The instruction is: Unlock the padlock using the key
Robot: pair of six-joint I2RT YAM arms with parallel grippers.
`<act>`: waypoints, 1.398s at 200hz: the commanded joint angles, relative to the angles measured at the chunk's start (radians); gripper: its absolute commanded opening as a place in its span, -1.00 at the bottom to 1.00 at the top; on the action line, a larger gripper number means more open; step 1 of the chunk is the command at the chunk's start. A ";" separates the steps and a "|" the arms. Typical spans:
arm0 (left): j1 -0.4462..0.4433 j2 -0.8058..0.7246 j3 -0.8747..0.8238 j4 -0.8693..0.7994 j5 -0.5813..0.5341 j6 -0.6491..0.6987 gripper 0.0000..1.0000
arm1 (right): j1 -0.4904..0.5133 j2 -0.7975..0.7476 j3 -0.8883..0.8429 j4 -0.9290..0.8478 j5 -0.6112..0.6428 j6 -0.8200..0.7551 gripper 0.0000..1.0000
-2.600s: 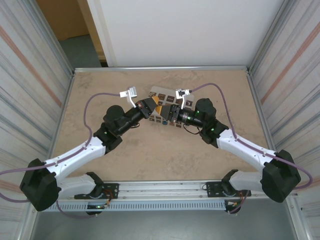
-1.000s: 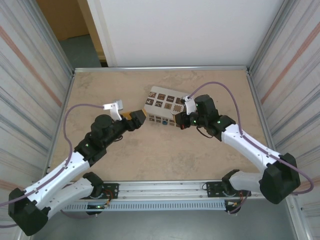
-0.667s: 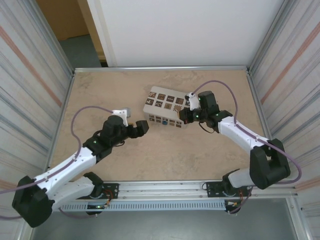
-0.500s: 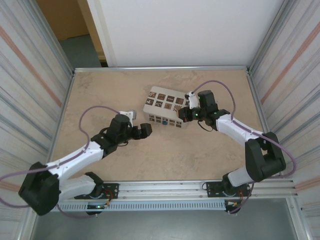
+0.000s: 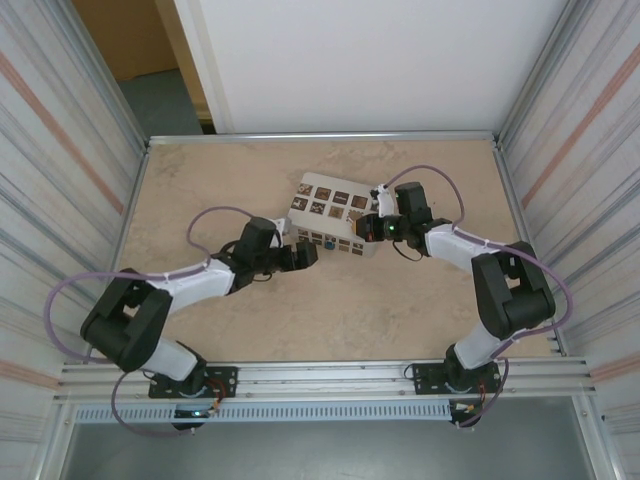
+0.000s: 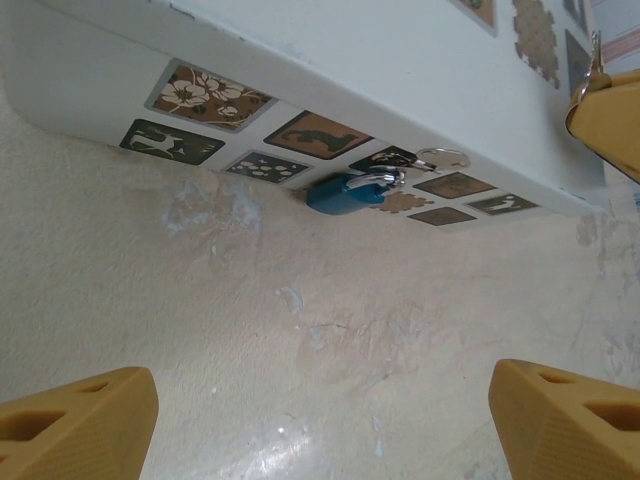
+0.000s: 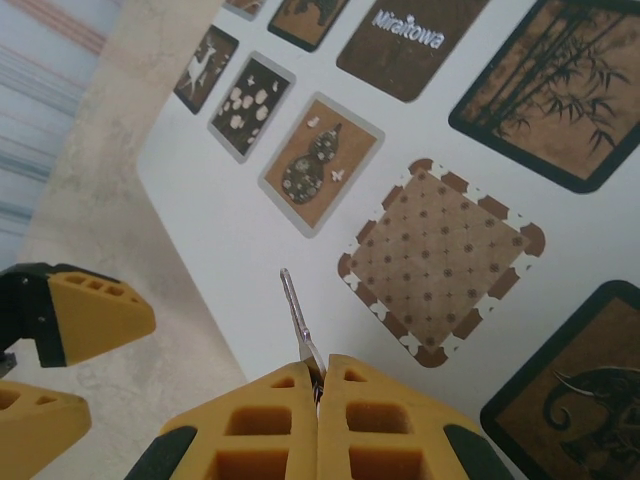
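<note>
The box (image 5: pixel 330 215) sits on the worktop (image 5: pixel 400 310), just above the middle of the top view. The padlock (image 6: pixel 345 192) hangs on the box's lower side. The left hand (image 5: pixel 303 256) is just lower left of the box, near the padlock. The right hand (image 5: pixel 366 229) is at the box's right end, over its top, with the key (image 7: pixel 297 318) between its fingers.

My right gripper (image 7: pixel 318 385) has its yellow fingers pressed together on the key (image 7: pixel 296 315), a thin silvery blade seen edge-on, poking out over the white box (image 7: pixel 230 230) with its patterned squares. Lower left, the left gripper (image 7: pixel 50 372) holds its fingers apart above the beige table (image 7: pixel 150 330).
</note>
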 commanded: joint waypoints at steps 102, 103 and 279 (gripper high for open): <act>0.007 0.180 0.137 0.042 0.062 0.040 0.47 | 0.038 0.056 -0.084 0.024 -0.033 0.027 -1.00; 0.007 0.182 0.137 0.043 0.063 0.040 0.47 | 0.039 0.056 -0.084 0.025 -0.033 0.027 -1.00; 0.007 0.319 0.203 0.173 0.020 0.200 0.11 | 0.077 0.030 -0.086 0.024 -0.019 0.048 -1.00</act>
